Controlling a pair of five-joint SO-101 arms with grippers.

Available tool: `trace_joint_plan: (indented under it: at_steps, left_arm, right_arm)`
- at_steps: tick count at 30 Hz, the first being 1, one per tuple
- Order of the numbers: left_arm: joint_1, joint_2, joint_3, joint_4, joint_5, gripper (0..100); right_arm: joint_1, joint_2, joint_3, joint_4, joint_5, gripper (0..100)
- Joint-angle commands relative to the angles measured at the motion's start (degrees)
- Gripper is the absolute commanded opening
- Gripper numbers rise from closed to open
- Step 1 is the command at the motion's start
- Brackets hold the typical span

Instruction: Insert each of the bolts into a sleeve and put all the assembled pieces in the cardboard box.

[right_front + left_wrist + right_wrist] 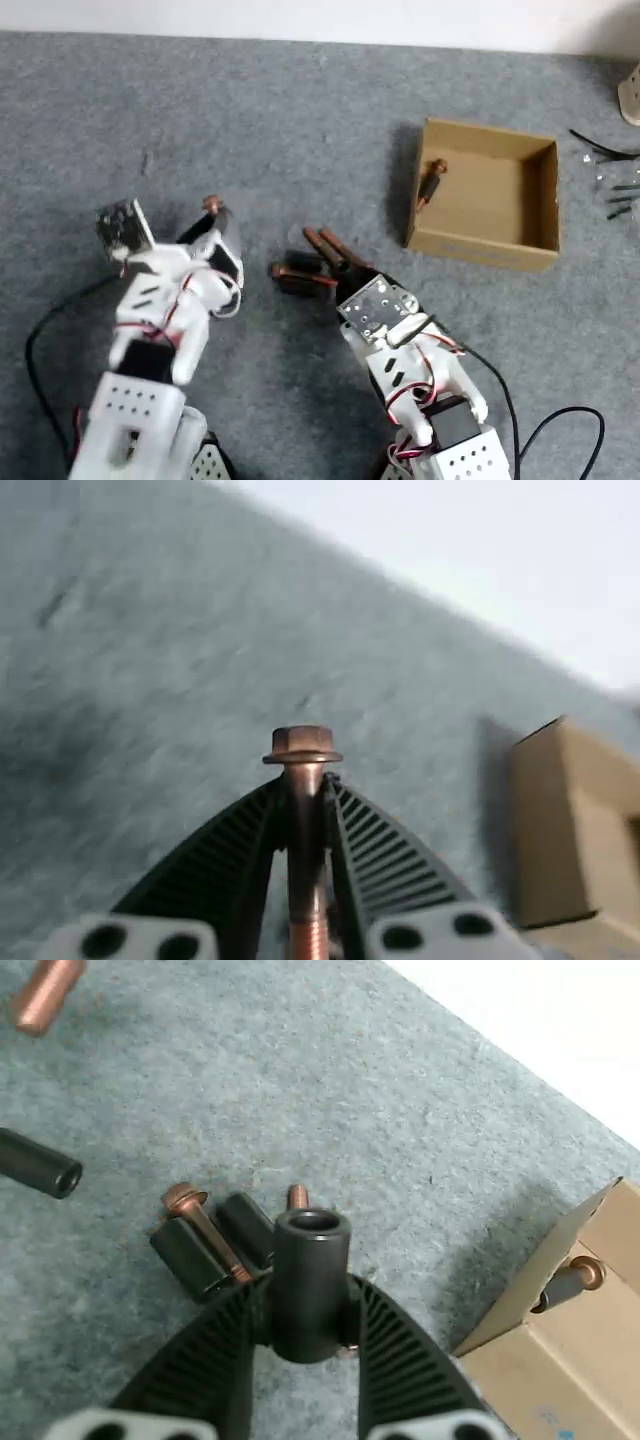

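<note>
My left gripper (304,790) is shut on a copper bolt (302,755), held head up above the grey carpet; in the high view this bolt (212,205) sticks out past the left gripper (218,228). My right gripper (308,1295) is shut on a black sleeve (310,1260), open end up. Just beyond it lie a loose bolt (195,1215) and two sleeves (190,1255), (245,1225); a third sleeve (40,1163) lies farther off. The cardboard box (520,250) stands right of the right gripper (338,268), with one assembled piece (432,181) inside by its left wall.
Loose black bits and wires (610,180) lie on the carpet right of the box. A pale object (630,95) sits at the far right edge. Open carpet stretches between the two arms and behind the left one.
</note>
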Motion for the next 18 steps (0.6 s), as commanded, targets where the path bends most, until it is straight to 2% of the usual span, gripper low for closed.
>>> trace_joint_plan:
  at_steps: [1,4,11,15,18]
  left_arm:
    - [-2.2,13.0,-8.0,-1.4,-0.4,1]
    - [-3.6,27.5,-13.2,-5.0,-0.4,1]
    - [-5.7,56.7,-30.6,-4.8,-2.6,1]
    - [-5.9,68.0,-36.8,-4.6,-3.1,1]
    - [-5.9,71.7,-41.3,0.7,-3.1,1]
  right_arm:
    - [0.7,-1.1,5.2,-2.0,-0.3,0.5]
    - [0.7,-1.1,5.2,-2.0,-0.2,0.5]
    - [0.7,-1.1,5.2,-2.0,-0.2,0.5]
    - [0.7,-1.1,5.1,-2.0,-0.2,0.5]
    - [0.8,-1.1,5.0,-2.0,-0.1,0.5]
